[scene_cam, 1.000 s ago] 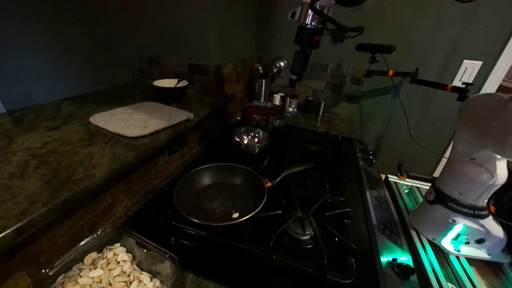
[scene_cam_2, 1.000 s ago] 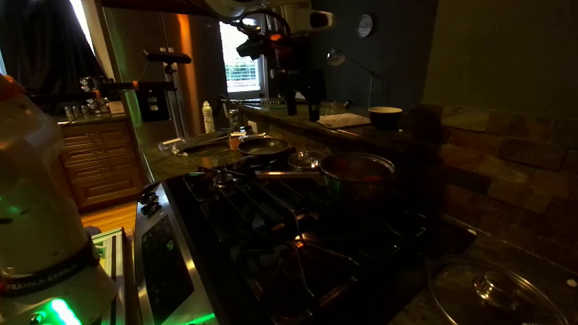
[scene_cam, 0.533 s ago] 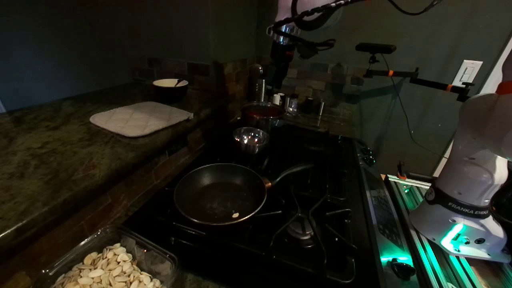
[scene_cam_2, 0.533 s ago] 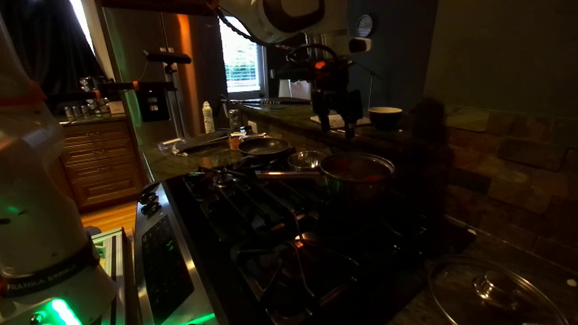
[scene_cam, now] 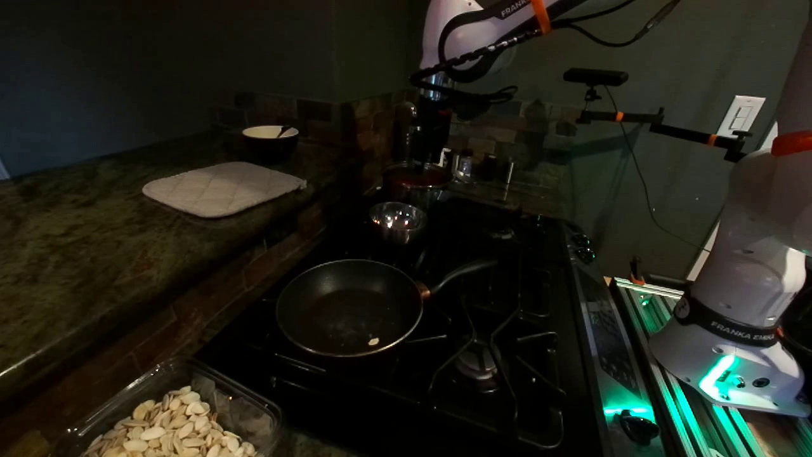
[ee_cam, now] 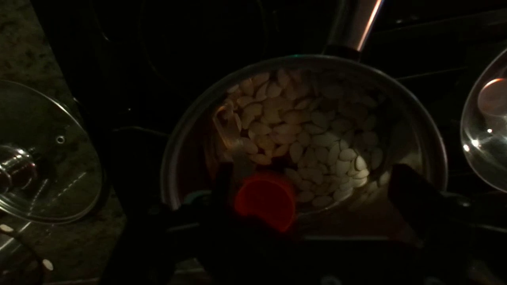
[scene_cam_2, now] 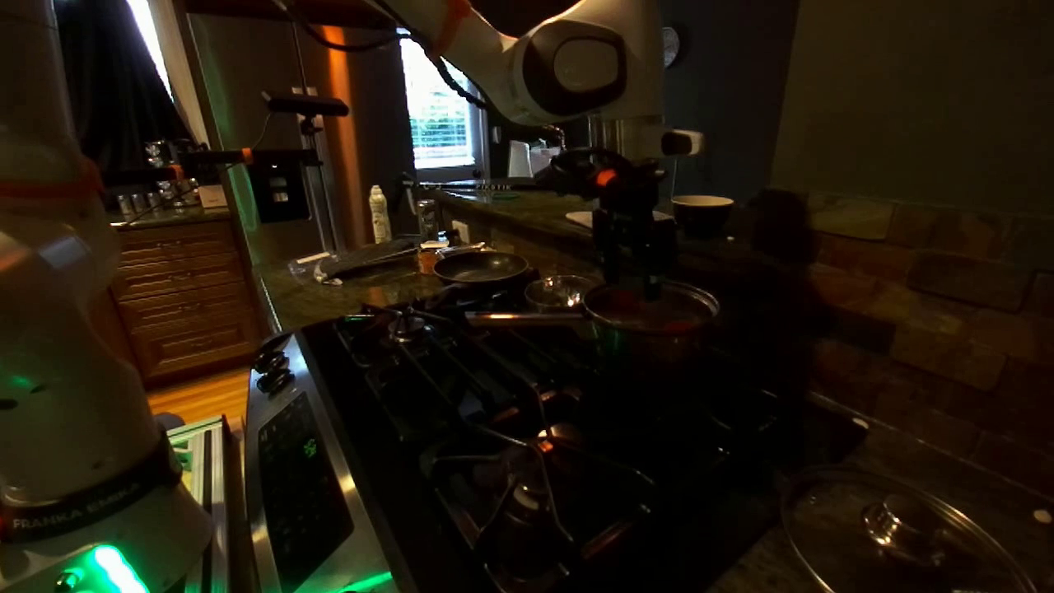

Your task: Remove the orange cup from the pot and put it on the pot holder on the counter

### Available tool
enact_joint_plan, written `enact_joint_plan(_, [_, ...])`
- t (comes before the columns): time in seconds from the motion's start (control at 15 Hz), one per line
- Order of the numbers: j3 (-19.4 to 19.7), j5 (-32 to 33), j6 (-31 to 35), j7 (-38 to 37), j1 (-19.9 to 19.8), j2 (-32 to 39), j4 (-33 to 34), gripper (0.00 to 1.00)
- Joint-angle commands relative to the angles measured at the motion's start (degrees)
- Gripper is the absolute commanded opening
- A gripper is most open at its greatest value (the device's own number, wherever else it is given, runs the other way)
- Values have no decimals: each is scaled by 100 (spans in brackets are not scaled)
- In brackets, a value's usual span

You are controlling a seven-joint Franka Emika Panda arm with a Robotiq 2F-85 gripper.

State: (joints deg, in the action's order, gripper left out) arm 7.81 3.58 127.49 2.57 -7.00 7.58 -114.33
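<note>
The silver pot shows in both exterior views [scene_cam: 438, 195] [scene_cam_2: 650, 339] and in the wrist view [ee_cam: 439, 146]. It holds several pale seeds. The orange cup [ee_cam: 266, 202] shows in the wrist view inside the pot, close to the left finger and partly hidden by it. My gripper [ee_cam: 313, 168] is open, its fingers wide apart, with nothing held between them. In an exterior view the gripper [scene_cam_2: 631, 288] points down, its tips at the pot's rim. The pale, quilted pot holder [scene_cam: 225, 188] lies flat on the raised counter.
The pot's long handle [scene_cam_2: 527, 316] reaches across the stove. A shiny metal bowl [scene_cam: 398, 219] and a black frying pan [scene_cam: 349, 308] stand close by. A glass lid [scene_cam_2: 906, 527], a dark bowl [scene_cam_2: 702, 216] and a clear box of seeds [scene_cam: 171, 422] are also around.
My gripper has moved over the pot and come down from well above to its rim. It stays open. The pot, pan, bowl and pot holder have not moved.
</note>
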Motion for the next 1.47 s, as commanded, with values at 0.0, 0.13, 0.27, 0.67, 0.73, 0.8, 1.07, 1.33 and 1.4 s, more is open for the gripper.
enact_joint_plan(0.0, [-2,-218,299,-200,-72,203,-64,100])
enact_joint_plan(0.13, [-5,-306,627,-331,-84,274,-166,100])
enact_joint_plan(0.27, [-5,-343,871,-436,-82,353,-241,100])
enact_joint_plan(0.67, [36,-308,1473,-765,-63,507,-502,84])
enact_joint_plan(0.73, [48,-289,1570,-829,-57,528,-531,79])
enact_joint_plan(0.8, [64,-313,1676,-911,-63,550,-557,74])
enact_joint_plan(1.07, [126,-297,1964,-1153,-52,613,-653,38])
enact_joint_plan(1.33, [163,-294,2102,-1288,-41,652,-742,37])
enact_joint_plan(1.4, [167,-291,2111,-1308,-39,658,-754,39])
